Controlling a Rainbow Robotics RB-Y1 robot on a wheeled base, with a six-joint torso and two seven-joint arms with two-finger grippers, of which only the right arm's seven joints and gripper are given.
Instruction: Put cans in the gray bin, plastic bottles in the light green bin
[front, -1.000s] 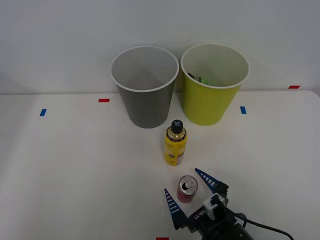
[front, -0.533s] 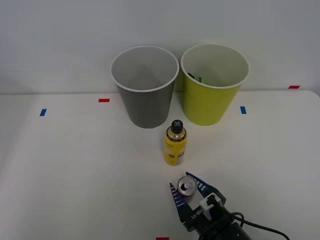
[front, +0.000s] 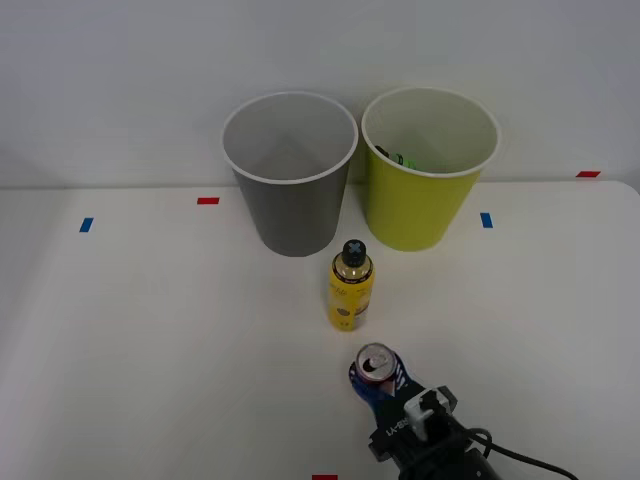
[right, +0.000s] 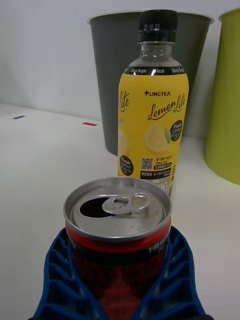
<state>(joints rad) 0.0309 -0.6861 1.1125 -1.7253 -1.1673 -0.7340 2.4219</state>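
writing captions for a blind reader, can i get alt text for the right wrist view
A red can with an open silver top sits clasped between the blue gripper fingers. Behind it stands a yellow bottle with a black cap, then a gray bin and a light green bin.

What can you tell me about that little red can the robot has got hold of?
The red can is a small metal drink can with a silver top; its pull-tab lies flat beside an open mouth. It stands upright on the white table, nearest the robot, just in front of the yellow bottle. The right hand has its blue ribbed fingers closed around the can's sides.
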